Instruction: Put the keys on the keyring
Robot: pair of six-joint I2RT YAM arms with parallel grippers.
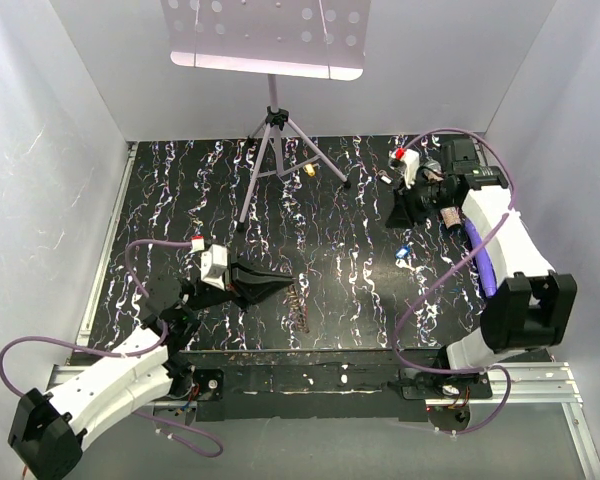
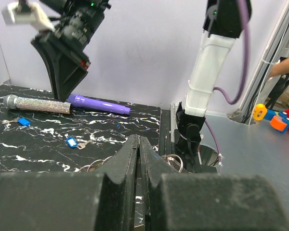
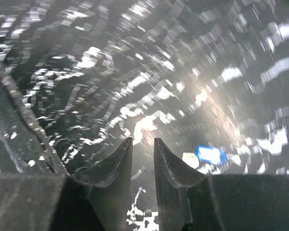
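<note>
Keyring [image 1: 298,300] hangs above the table [image 1: 360,290] in the closed fingers of our left gripper [image 2: 138,138]; we should centre our right gripper [image 3: 143,140], fingers narrowly parted and empty, over the far-right blue key [image 3: 209,155] before pinching.

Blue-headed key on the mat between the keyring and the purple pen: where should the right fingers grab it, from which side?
Take the blue key by its coloured head, coming straight down from above and pinching across the head's width. It lies flat on the table, so a sideways approach would likely scrape. The head looks like its bulkiest part; the metal shaft is thinner.
</note>
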